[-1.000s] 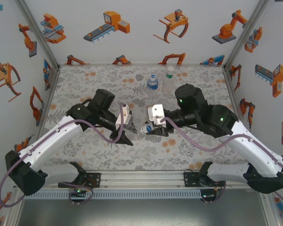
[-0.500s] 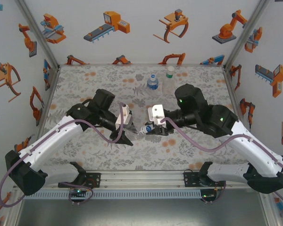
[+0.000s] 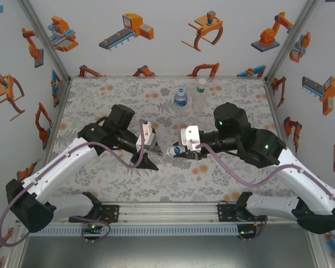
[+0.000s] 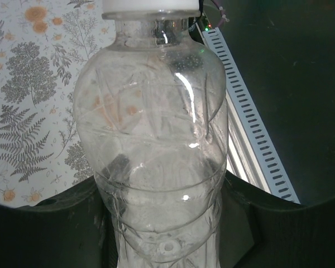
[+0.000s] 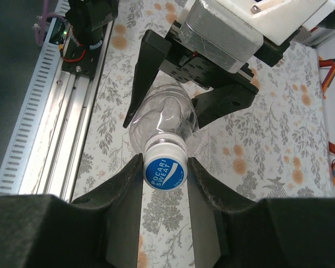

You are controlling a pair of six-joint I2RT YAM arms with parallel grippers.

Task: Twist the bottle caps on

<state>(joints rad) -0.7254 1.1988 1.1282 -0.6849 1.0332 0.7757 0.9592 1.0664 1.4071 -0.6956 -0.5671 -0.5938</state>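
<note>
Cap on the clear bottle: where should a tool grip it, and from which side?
Pinch the cap by its round wall, coming end-on along the neck: the bottle points sideways, cap facing the right tool, which is shut on it.

Clear glossy plastic bottle (image 4: pixel 156 139), smooth white cap (image 5: pixel 165 167) (blue printed top), matt black fingers (image 5: pixel 124 192)

White shells run the length of the left arm (image 3: pixel 61 167) and the right arm (image 3: pixel 301 184), broken up by chunky black joint housings (image 3: pixel 121 120), and there's a purple cable (image 3: pixel 109 152) looping along each one up from the black base clamps (image 3: pixel 100 212). A small green light (image 3: pixel 221 123) glows on the right arm's black housing, and each wrist wears a white-topped grey camera block (image 5: pixel 223 33). The left claw (image 3: pixel 151 159) and the right claw (image 3: pixel 181 152) are matte black, with wedge-shaped fingers (image 5: pixel 125 190).
</note>
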